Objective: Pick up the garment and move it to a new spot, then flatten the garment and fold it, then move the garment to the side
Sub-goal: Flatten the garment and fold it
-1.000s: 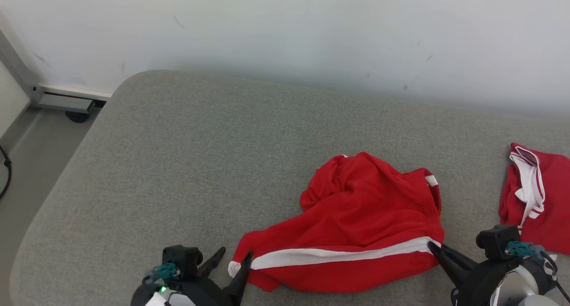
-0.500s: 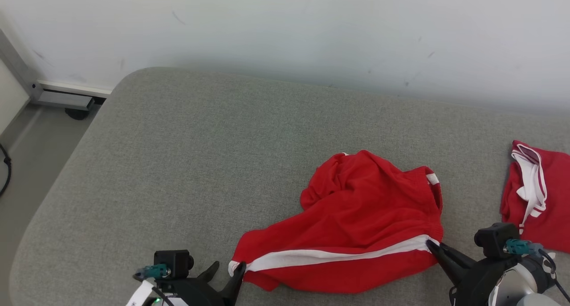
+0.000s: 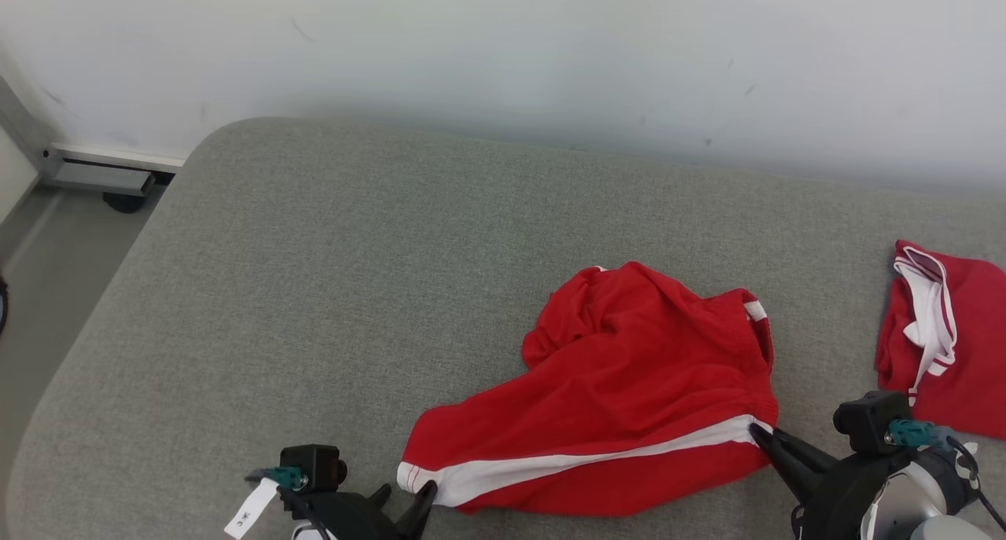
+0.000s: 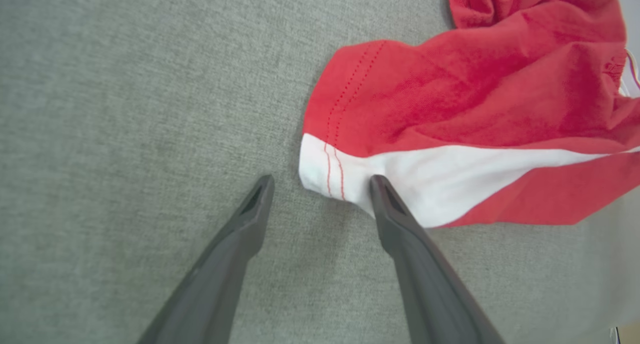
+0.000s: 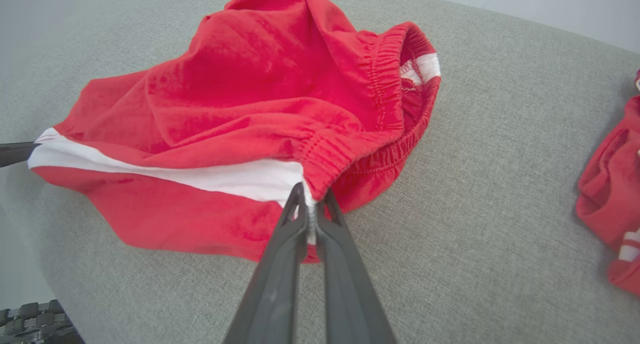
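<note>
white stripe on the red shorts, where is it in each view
Head view: white stripe low centre, rising rightward.
Left wrist view: centre to right edge.
Right wrist view: left of centre on the red shorts.
Shared landmark: its hemmed end beside the left tool.

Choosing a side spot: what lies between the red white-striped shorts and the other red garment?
Bare grey fabric surface, seen in the head view, separates the red white-striped shorts from the red-and-white garment.
</note>
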Controlling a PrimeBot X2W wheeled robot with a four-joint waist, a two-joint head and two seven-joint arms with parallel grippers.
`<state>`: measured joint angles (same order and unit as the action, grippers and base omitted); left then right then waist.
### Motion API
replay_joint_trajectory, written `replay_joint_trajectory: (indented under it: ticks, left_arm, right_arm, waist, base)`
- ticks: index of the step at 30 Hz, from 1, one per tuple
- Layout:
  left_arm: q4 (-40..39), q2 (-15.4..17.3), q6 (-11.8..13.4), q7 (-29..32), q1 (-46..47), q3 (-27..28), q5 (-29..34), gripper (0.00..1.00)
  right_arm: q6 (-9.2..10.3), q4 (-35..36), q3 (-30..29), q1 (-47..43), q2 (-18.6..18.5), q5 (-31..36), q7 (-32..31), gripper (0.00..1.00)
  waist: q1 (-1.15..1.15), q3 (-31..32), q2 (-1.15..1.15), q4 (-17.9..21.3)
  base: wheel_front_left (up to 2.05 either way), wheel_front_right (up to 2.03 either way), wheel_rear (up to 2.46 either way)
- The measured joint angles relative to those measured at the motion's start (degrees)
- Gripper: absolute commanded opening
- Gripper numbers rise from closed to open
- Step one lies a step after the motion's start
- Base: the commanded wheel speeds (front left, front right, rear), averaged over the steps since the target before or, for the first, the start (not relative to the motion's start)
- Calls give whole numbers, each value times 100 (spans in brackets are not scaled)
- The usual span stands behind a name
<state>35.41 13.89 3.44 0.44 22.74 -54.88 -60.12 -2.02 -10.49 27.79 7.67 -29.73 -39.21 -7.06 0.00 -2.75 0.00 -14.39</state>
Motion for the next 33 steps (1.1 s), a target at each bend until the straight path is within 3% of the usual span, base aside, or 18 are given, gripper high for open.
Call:
replay_joint_trajectory:
  ticks: [11,12,13,26,33]
  left_arm:
    - [345,-137,-65,-45,310,-126,135,98]
    - [382,-145,-113,-46,343,-147,164,71]
    - [414,-157,-122,-48,359,-146,178,0]
    - [614,-118,-200,-321,389,-108,231,0]
    - [-19,165,-324,-780,577,114,269,0]
  right_arm:
    - [8,110,7,13,-20,24,-58,0]
    - [9,112,5,13,-25,23,-58,0]
    - [9,113,4,13,-29,23,-59,0]
    - [110,137,-203,30,-14,-20,34,0]
    - [170,250,-630,240,-19,-274,361,0]
  waist:
    - [0,-84,0,52]
    - [0,-91,0,53]
    - [0,-98,0,54]
    - [0,-88,0,14]
    - [0,-48,0,64]
  base:
    - [0,0,0]
    - [0,0,0]
    - [0,0,0]
    - [0,0,0]
    - [0,0,0]
